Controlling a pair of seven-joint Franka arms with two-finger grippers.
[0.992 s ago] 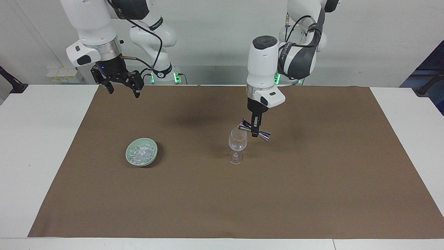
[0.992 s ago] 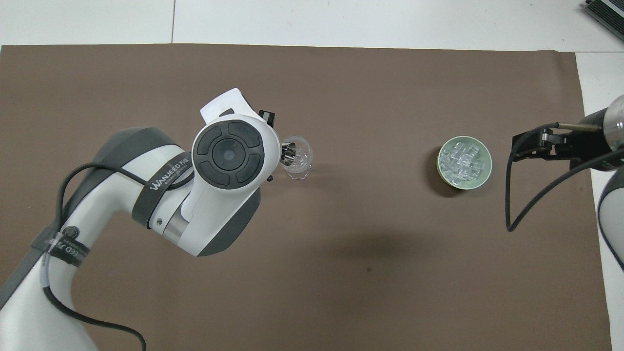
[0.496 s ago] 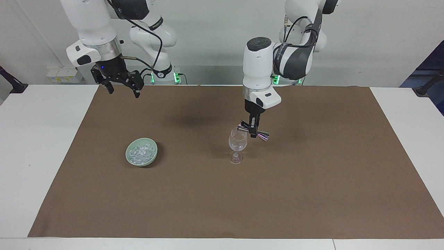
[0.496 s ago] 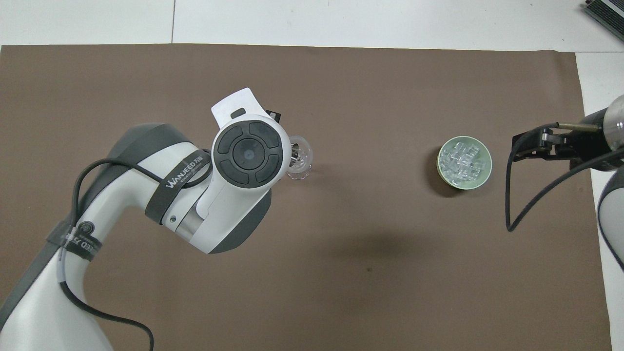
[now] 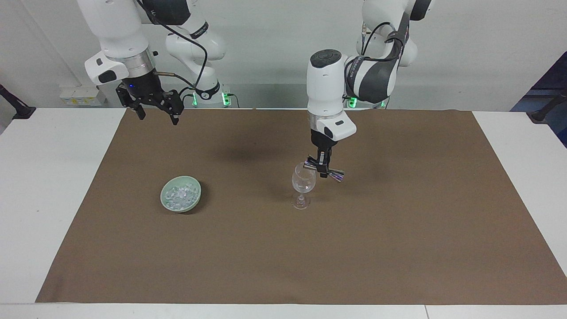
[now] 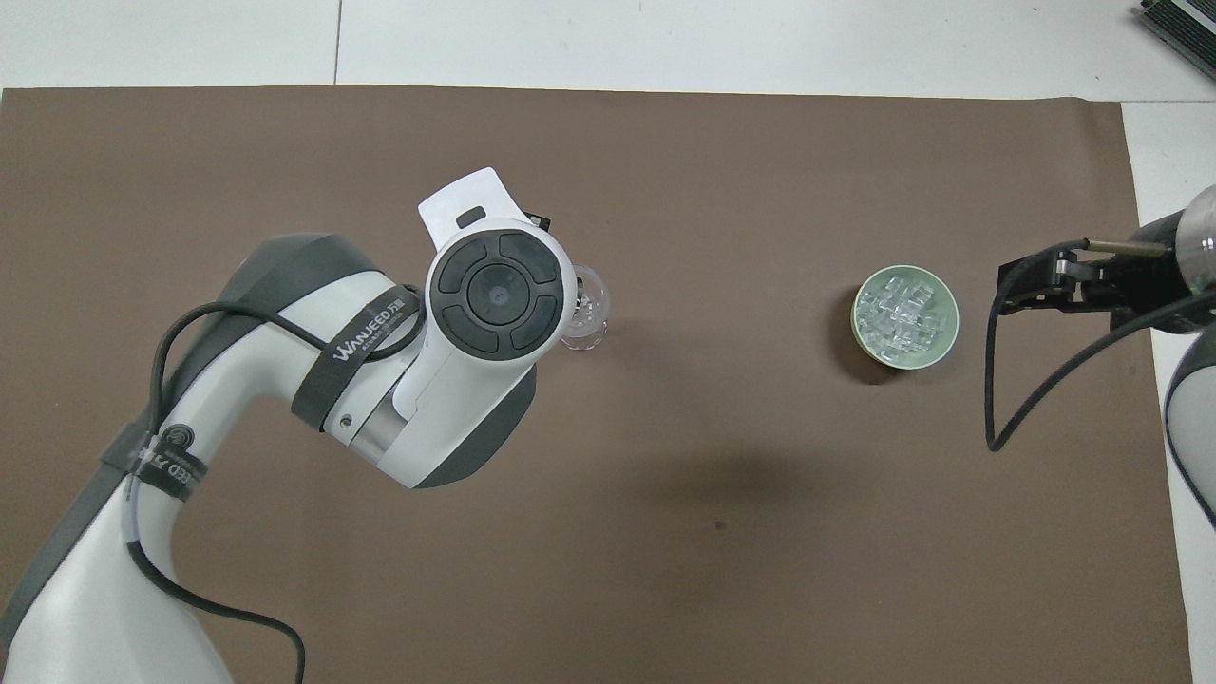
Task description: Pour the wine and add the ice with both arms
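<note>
A clear stemmed wine glass (image 5: 303, 180) (image 6: 589, 309) stands near the middle of the brown mat. My left gripper (image 5: 325, 170) hangs just over its rim, shut on a shiny metal jigger (image 5: 337, 175). The jigger is tilted, with its lower mouth at the glass's rim. From above, the left arm's wrist hides the gripper and most of the jigger. The ice (image 5: 179, 195) (image 6: 902, 312) lies heaped in a pale green bowl (image 5: 194, 199) (image 6: 940, 347) toward the right arm's end. My right gripper (image 5: 158, 116) (image 6: 1021, 285) waits open in the air, toward the mat's edge at the right arm's end.
The brown mat (image 5: 283, 257) covers most of the white table (image 5: 53, 177). A dark object (image 6: 1178, 24) shows at the table's corner farthest from the robots, at the right arm's end.
The left arm has shifted a little toward the right arm's end, bringing the jigger's mouth closer over the glass. The right arm has not moved.
</note>
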